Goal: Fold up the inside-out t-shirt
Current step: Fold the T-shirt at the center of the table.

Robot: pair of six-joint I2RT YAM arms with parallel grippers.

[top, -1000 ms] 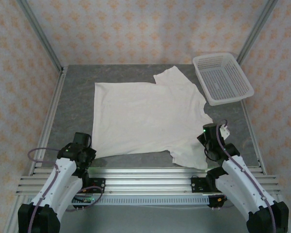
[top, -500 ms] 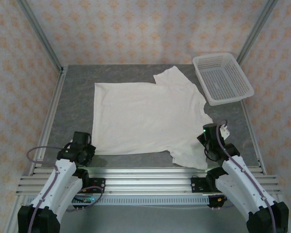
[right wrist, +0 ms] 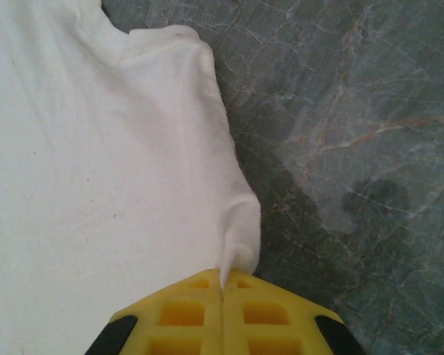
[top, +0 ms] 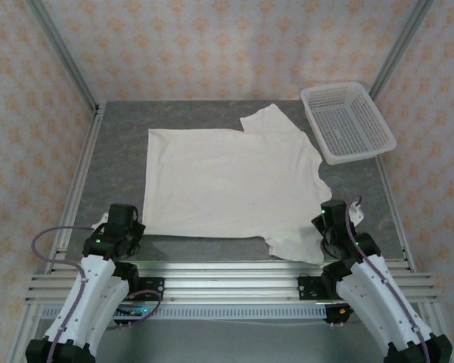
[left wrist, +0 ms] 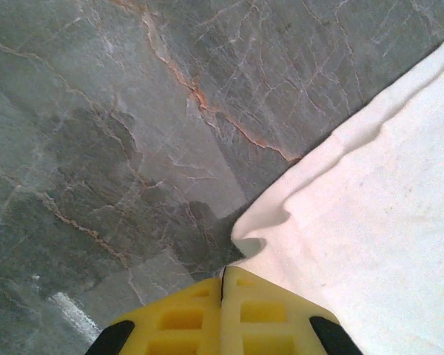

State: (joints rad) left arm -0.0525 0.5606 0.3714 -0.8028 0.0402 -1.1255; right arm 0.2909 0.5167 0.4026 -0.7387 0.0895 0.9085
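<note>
R gripper (right wrist: 222, 285) pinching near sleeve of t-shirt (top: 227, 181); L gripper (left wrist: 222, 275) closed at hem corner (pinch unclear). Cloth lies ahead of both; I'd fold fwd.

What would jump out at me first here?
A big white t-shirt spread flat across the grey marbled table, with a white mesh basket at the far right corner. At the near edge, the right pincer is shut on a fold of the shirt, and the left pincer is shut beside its near left corner.
</note>
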